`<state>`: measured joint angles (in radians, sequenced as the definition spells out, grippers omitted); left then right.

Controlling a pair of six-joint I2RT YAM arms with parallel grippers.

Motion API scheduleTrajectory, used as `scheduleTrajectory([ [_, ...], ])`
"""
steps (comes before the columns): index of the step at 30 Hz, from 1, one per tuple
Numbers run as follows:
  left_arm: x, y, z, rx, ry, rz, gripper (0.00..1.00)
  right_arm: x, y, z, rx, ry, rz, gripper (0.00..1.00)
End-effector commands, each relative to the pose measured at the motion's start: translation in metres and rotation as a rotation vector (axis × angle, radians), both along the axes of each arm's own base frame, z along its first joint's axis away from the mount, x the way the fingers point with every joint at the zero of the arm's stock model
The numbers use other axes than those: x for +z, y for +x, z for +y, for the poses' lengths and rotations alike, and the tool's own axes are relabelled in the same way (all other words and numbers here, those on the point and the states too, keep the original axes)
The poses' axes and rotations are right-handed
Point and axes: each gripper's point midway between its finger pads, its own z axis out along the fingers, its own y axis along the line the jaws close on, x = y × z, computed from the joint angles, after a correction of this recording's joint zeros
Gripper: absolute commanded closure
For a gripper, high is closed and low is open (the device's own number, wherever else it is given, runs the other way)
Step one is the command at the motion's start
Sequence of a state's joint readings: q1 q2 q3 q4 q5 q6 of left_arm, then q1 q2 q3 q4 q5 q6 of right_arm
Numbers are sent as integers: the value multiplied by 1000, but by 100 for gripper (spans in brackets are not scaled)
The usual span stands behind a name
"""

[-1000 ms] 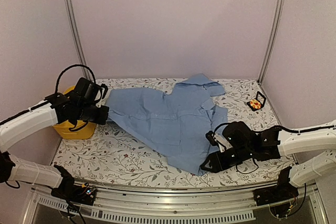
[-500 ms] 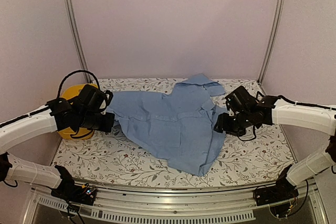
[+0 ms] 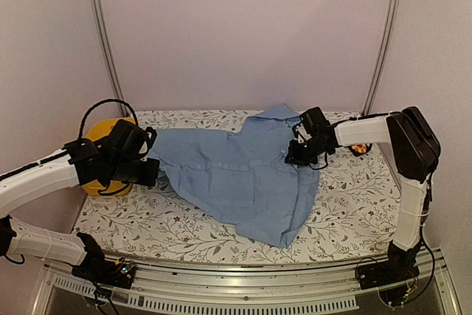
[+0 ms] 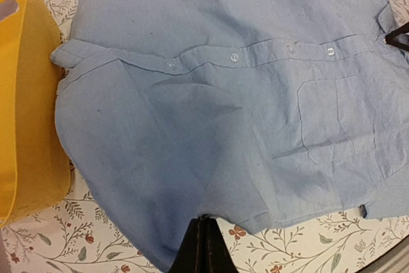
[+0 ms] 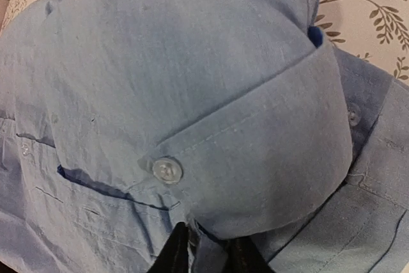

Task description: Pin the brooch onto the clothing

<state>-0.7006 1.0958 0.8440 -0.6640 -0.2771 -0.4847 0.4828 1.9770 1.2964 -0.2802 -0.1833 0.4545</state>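
One light blue shirt [image 3: 236,175] lies spread across the middle of the table [image 3: 354,204], collar toward the upper right. One brooch [image 3: 359,149] shows as a small orange spot on the table right of the collar. It is apart from the shirt and partly hidden behind the right arm. One yellow basket [image 3: 94,184] sits at the left edge.

There are two arms. The left gripper [image 3: 147,172] is clamped on the shirt's left hem. The right gripper [image 3: 293,156] sits at the collar.

The left wrist view shows what the overhead cannot: four white buttons in a row along the placket [image 4: 234,58], the stitched chest pocket [image 4: 332,113], and the basket wall [image 4: 25,94] touching the shirt's edge. The left fingers [image 4: 203,247] are pressed together at the hem.

The right wrist view is filled with a rolled fold of the collar [image 5: 255,158] bearing one button [image 5: 167,170], with a second button [image 5: 353,117] further right. Cloth sits between the two fingers, so the right gripper [image 5: 208,241] is pinching the shirt. The brooch appears only in the overhead view.

The table is covered in white cloth printed with leafy sprigs. The walls are plain pale lilac, with two metal posts [image 3: 103,35] at the back corners.
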Motion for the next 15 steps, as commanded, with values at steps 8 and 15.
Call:
scheduleTrajectory([
  [8,-4,4,-10,-58,21,-15,100,87,-41,-5,-47,-286,-198,100],
  [15,-8,6,-14,-84,27,-20,100,115,-113,4,-59,-506,-160,100],
])
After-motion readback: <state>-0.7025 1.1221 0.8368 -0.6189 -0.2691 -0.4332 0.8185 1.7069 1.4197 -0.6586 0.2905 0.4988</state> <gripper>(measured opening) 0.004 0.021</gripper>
